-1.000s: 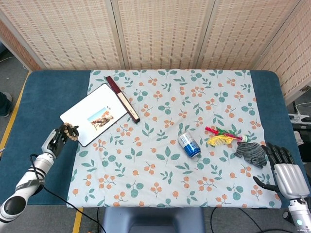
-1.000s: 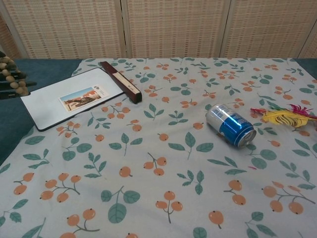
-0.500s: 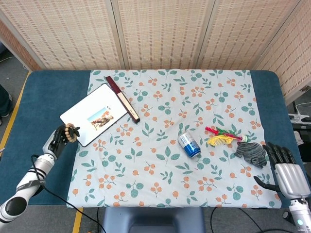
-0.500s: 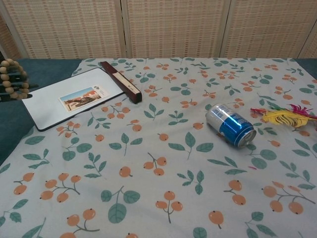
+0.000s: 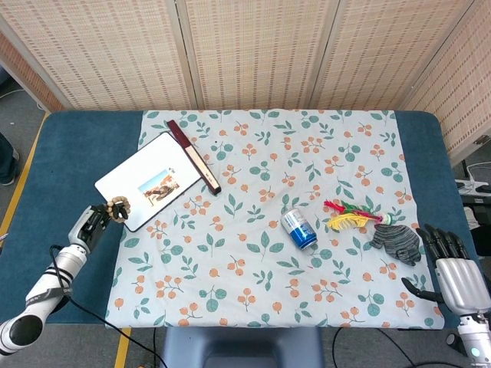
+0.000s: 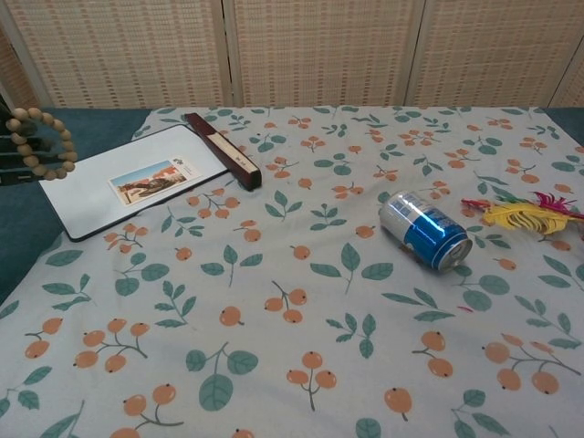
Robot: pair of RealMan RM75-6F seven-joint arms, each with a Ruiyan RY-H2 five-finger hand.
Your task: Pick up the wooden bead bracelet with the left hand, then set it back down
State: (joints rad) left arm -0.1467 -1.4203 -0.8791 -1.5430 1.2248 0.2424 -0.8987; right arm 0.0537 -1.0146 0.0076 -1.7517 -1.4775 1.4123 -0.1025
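The wooden bead bracelet (image 5: 118, 207) (image 6: 40, 144) is a ring of tan beads at the near left corner of the white board (image 5: 146, 180). My left hand (image 5: 90, 224) holds it from the blue table side, its dark fingertips (image 6: 11, 155) just showing at the chest view's left edge. The ring stands open and full in the chest view, overlapping the board's edge; I cannot tell if it touches the board. My right hand (image 5: 453, 270) rests open, fingers spread, at the table's near right corner, close to a grey glove.
A dark red closed fan (image 5: 193, 156) (image 6: 224, 150) lies along the board's far side. A blue can (image 5: 298, 228) (image 6: 424, 230) lies on its side mid-cloth. A red and yellow feathered toy (image 5: 351, 217) (image 6: 520, 213) and a grey knit glove (image 5: 396, 241) sit right.
My left hand has moved slightly right toward the board while the bracelet shifted right onto the board's corner and opened into a full ring. The right hand has not moved.
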